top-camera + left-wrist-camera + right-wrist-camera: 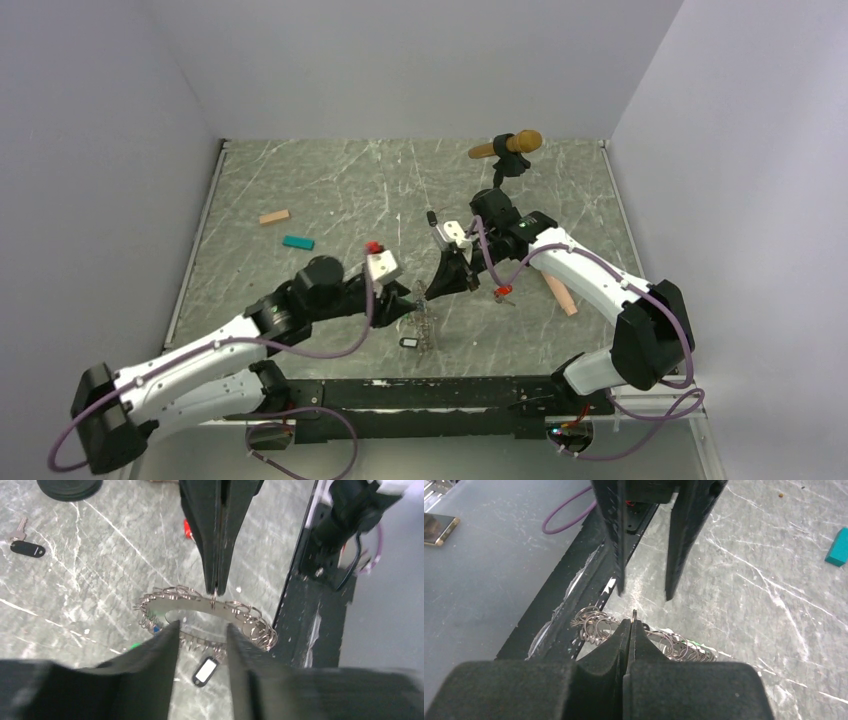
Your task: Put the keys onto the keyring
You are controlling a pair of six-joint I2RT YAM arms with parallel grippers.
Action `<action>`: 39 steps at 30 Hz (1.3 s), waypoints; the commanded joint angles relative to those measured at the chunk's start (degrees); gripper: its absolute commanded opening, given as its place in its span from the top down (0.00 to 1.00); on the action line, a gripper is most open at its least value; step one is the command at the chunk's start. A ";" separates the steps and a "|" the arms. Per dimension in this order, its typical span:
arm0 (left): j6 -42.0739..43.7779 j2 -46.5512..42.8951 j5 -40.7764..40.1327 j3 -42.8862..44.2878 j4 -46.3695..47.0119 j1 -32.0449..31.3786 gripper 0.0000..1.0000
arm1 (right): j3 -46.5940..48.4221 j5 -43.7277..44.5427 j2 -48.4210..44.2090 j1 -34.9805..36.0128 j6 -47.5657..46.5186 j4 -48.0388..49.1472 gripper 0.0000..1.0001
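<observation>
Keyring (235, 611) hangs at about 6 o'clock above the table (330, 180), close to the black rail (430, 392) along the near edge, right between the two arms. It's not a plain loop btw, more a thin grey metal hoop crammed with little split rings all the way round, so it looks toothed and kinda floppy. A bit of green and blue peeks out at its 8 o'clock in the left wrist view, can't tell what those are attached to.

Right gripper (631, 622) is pinched tight on one small ring at the hoop's 12 o'clock edge (left wrist view), looks like it's holding the whole thing up. Left gripper (202, 626) is spread apart with nothing in it, fingers either side of the hoop's near edge, nose to nose with the right one.

My read: this is the hold-the-ring-steady step, and no key is in hand yet. Closest candidate is the white-tagged key (205, 671), on the table below the ring at its 6 o'clock. Red-tagged key (503, 292) is off between 2 and 3 o'clock in the top view, and the black-tagged key (26, 548) is well apart at 12 o'clock. Next move probably needs the free left gripper to fetch one and line its tiny hole up with a split ring. Fiddly, since it's thin metal lying flat on stone.
</observation>
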 commanded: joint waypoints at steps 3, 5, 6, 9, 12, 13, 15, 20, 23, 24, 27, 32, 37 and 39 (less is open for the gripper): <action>-6.48 -12.98 -0.21 -18.55 30.14 1.82 0.47 | 1.39 -3.78 -1.49 -0.39 1.58 1.42 1.00; -6.95 -14.34 -0.88 -22.59 35.98 1.86 0.47 | 1.18 -4.25 -1.40 -0.40 2.55 2.21 1.00; -7.22 -14.45 -1.53 -23.84 38.13 1.81 0.47 | 1.05 -4.50 -1.34 -0.43 3.18 2.64 1.00; -6.32 -12.94 -0.90 -25.39 43.05 1.81 0.48 | 0.59 -4.80 -1.04 -0.39 4.88 4.25 1.00; -5.46 -9.96 -0.68 -24.86 46.38 1.77 0.50 | 0.27 -4.90 -0.81 -0.45 6.11 5.53 1.00; -5.14 -9.00 -0.76 -24.52 47.00 1.75 0.50 | 0.18 -4.90 -0.65 -0.41 6.45 5.83 1.00; -4.71 -7.29 -0.68 -23.85 48.84 1.73 0.51 | 0.01 -4.76 -0.62 -0.47 6.77 6.31 1.00; -4.25 -3.45 1.02 -22.58 51.55 1.77 0.56 | -0.17 -4.64 -0.28 -0.60 7.91 7.31 1.00; -4.71 -2.04 1.29 -22.78 52.88 1.77 0.57 | -0.30 -4.73 -0.20 -0.64 8.56 7.86 1.00; -4.83 -1.76 1.27 -23.01 53.68 1.77 0.57 | -0.37 -4.73 -0.16 -0.67 8.77 8.13 1.00; -5.01 -0.65 1.27 -22.93 54.77 1.76 0.59 | -0.57 -4.82 -0.07 -0.65 9.56 8.76 1.00; -5.28 1.61 2.72 -22.04 56.03 1.77 0.66 | -0.74 -4.82 -0.09 -0.79 10.35 9.50 1.00; -5.81 3.39 4.68 -21.30 56.31 1.76 0.76 | -0.87 -4.82 -0.22 -0.93 10.73 9.78 1.00; -5.88 3.84 5.08 -20.86 55.80 1.77 0.79 | -0.85 -4.88 -0.27 -1.02 10.77 9.87 1.00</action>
